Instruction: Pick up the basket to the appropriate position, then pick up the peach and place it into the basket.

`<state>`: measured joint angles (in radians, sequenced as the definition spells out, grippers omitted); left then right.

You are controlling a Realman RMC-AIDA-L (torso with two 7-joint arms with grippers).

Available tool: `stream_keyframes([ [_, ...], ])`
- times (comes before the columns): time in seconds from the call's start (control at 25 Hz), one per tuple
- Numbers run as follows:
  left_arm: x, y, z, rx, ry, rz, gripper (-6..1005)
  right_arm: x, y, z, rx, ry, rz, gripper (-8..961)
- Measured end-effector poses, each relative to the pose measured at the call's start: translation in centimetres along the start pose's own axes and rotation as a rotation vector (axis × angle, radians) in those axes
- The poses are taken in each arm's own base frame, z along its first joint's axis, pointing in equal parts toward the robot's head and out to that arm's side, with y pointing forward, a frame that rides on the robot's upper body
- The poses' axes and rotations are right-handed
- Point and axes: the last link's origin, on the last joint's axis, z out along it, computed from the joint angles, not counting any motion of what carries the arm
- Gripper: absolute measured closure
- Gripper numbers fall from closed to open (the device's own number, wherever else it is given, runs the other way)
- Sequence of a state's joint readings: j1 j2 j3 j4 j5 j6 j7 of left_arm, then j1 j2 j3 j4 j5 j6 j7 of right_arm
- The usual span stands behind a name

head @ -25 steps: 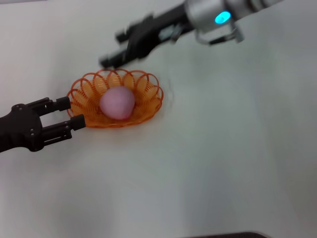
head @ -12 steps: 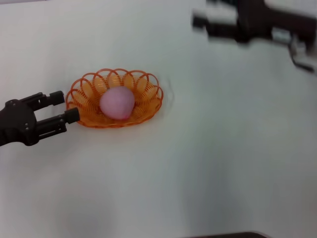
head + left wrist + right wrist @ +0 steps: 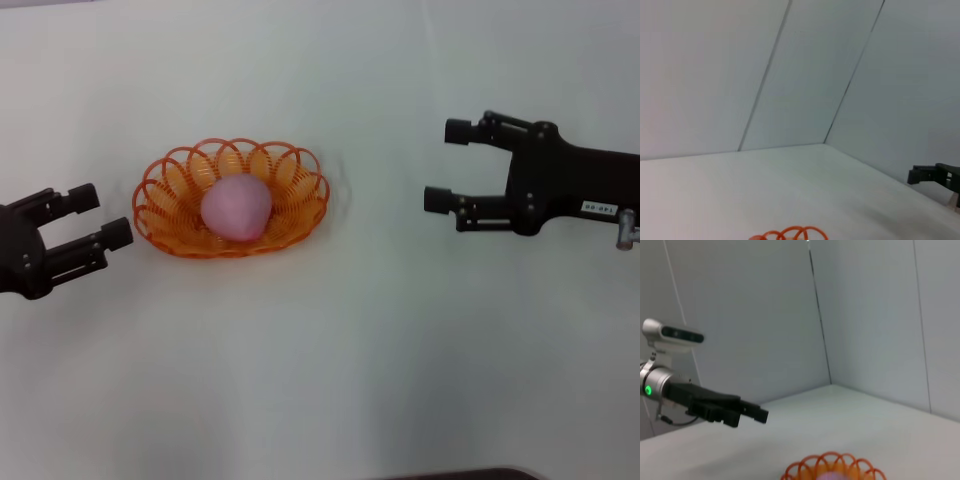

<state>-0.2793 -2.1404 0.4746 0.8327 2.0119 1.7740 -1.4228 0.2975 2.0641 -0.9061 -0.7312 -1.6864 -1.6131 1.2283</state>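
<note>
Looks like a robot test lab or demo booth, not anyone's home. There's just a plain white matte surface [image 3: 400, 380] boxed in by bare pale grey seamed wall panels [image 3: 765, 315], all sterile.

Both claws are matte black. The left claw [image 3: 100, 216] has two straight fingers with square tips on a blocky body. The right claw [image 3: 447, 165] has the same build and carries a small white label with dark characters (too small to read). In the right wrist view, the left arm is silver with a green light.
</note>
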Motion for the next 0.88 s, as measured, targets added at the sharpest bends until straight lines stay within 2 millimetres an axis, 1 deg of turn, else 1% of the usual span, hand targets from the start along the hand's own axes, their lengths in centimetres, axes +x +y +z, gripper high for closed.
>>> stream_keyframes([
  [0.44,-0.6,-0.1,-0.2,0.009,-0.034,0.013,264,0.4,-0.4,1.0,-0.040,0.118,0.028,28],
  [0.88,-0.9,0.0,0.1,0.001,-0.062,0.012,264,0.6,-0.7,1.2,-0.044,0.160,0.039,28],
])
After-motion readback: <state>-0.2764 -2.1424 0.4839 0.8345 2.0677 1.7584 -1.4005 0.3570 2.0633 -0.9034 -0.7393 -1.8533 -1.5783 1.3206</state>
